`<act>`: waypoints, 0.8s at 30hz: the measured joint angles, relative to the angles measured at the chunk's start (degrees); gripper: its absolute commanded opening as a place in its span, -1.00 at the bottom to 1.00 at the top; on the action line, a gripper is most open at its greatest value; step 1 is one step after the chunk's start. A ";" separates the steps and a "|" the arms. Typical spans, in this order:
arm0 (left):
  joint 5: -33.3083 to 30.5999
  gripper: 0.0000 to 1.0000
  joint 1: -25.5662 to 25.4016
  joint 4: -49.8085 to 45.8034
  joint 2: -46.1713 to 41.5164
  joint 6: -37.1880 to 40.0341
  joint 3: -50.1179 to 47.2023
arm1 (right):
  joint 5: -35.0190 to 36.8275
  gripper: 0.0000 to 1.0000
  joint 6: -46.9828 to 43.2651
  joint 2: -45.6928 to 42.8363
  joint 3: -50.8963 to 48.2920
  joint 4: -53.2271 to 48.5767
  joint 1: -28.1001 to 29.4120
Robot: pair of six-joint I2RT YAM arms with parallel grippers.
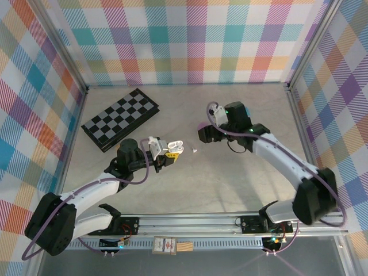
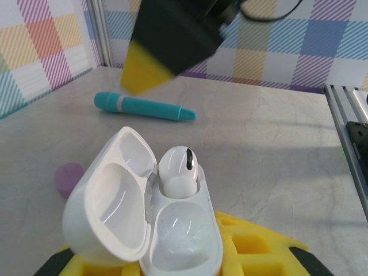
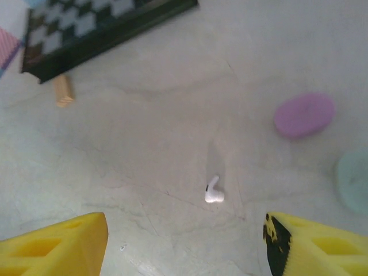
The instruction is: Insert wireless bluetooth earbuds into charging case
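The charging case [image 2: 144, 230], lower centre of the left wrist view, was glossy white plastic, and its open lid caught soft reflections. The seated earbud [image 2: 178, 172] had the same shiny white shell with a small black patch. The loose earbud [image 3: 214, 193] looked glossy white too. The table [image 2: 276, 155] was matt, pale and faintly veined like stone. The fingers [image 3: 57, 244] of the right gripper [image 3: 187, 224] were matt yellow plastic with moulded recesses. The pen [image 2: 144, 107] was smooth teal plastic and the disc [image 3: 304, 115] matt lilac. The rail [image 2: 345, 115], at the right edge, was bare ribbed metal. A small block [image 3: 63, 91], upper left, looked like pale raw wood.
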 measured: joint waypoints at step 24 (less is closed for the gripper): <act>-0.55 -0.89 0.00 -1.01 -3.65 -0.13 -0.31 | -12.46 0.28 6.23 32.48 13.00 -4.24 0.61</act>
